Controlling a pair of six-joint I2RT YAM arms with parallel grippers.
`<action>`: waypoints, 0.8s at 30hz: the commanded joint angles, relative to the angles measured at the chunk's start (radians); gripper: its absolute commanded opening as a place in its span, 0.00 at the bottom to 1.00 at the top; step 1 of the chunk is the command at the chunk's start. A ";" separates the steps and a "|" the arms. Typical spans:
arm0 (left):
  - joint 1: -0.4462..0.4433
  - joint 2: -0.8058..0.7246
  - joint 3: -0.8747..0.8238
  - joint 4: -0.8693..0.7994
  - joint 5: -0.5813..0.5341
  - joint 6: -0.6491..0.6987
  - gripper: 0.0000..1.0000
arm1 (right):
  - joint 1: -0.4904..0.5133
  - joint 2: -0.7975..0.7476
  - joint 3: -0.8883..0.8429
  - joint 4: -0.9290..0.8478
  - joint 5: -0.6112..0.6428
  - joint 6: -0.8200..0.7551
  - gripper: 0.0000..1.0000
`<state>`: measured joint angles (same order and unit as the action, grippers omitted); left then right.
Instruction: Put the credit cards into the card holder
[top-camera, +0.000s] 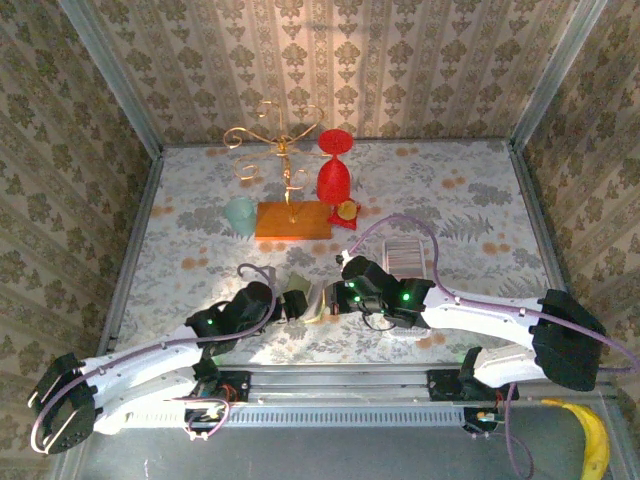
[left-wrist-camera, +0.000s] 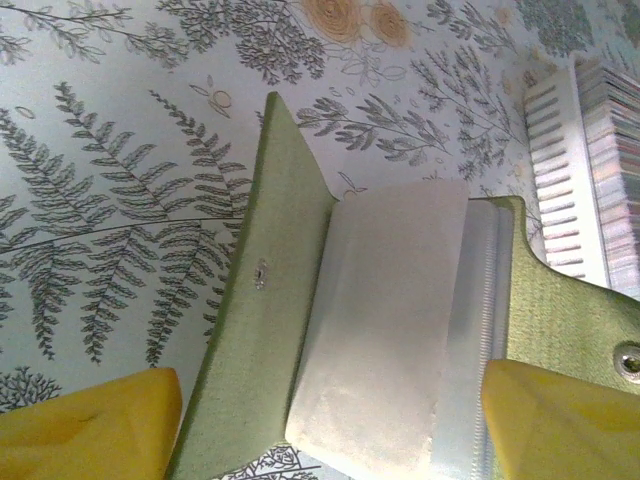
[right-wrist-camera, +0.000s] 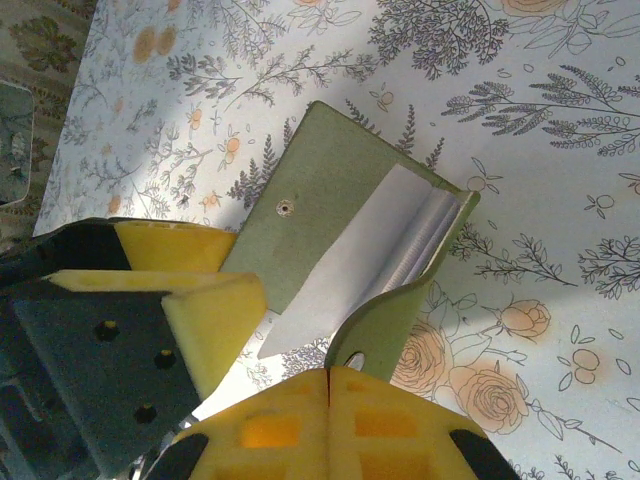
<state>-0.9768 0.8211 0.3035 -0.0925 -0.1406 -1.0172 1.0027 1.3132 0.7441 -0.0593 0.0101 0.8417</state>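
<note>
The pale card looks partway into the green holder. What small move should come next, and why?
Probably the left gripper should move in to the card. Its jaws stand open beside the whitish card, which lies in the card holder with one end sticking out, while the right gripper pinches the holder's flap.

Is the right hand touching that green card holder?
Touching. In the right wrist view the right hand is shut, with its yellow fingers pinching the card holder by its flap.

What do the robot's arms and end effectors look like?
The left arm and right arm are white shells with black joints, green lights near the wrists and a purple cable looping over each. The end effector fingers are yellow blocks.
</note>
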 joint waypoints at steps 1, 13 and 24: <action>-0.001 0.006 0.042 -0.054 -0.049 0.018 0.74 | 0.007 -0.008 0.005 -0.006 0.012 0.001 0.00; 0.070 0.023 0.060 -0.049 0.009 0.063 0.81 | -0.002 -0.018 -0.002 -0.058 0.049 -0.014 0.00; 0.077 0.140 0.170 -0.137 0.071 0.234 0.99 | -0.006 -0.009 0.012 -0.055 0.039 -0.026 0.00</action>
<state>-0.9108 0.9344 0.4461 -0.1669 -0.0814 -0.8459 1.0012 1.3132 0.7441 -0.0975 0.0257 0.8333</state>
